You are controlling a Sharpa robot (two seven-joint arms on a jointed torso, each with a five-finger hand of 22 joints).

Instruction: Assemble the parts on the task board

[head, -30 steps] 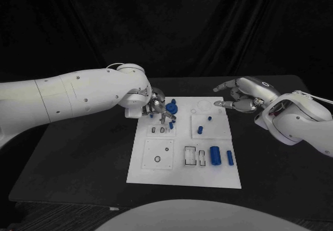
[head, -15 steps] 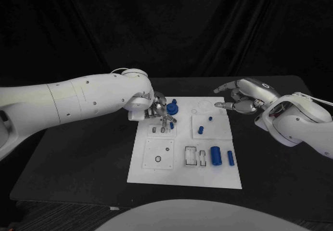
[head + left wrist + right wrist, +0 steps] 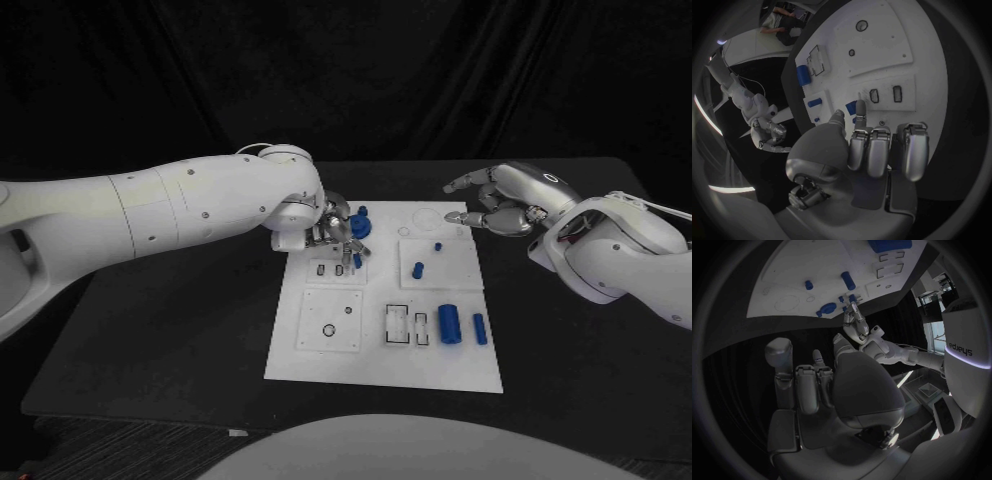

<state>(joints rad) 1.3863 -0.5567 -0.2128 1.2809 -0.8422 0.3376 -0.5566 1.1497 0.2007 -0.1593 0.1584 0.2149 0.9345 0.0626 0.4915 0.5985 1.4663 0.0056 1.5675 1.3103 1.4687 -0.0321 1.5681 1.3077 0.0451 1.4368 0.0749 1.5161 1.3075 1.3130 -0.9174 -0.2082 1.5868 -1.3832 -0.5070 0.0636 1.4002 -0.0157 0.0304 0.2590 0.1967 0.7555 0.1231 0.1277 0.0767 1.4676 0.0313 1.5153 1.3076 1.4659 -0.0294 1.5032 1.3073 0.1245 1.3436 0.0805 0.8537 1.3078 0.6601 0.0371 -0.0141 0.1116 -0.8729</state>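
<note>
Left hand (image 3: 335,232) sits over the far left corner of the white board (image 3: 384,360), fingers curled down around a small blue part (image 3: 356,260) by the two slots there; whether it's actually gripped, cannot tell; right hand (image 3: 498,205) hovers off the board's far right corner, fingers loosely apart, holding nothing; other blue parts (image 3: 449,323) lie near the board's right edge; black table (image 3: 173,340) underneath.

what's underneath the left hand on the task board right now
Under the left hand lies the task board panel with two small dark slots. A small blue part sits at its fingertips. Whether the fingers grip it is hidden.
</note>
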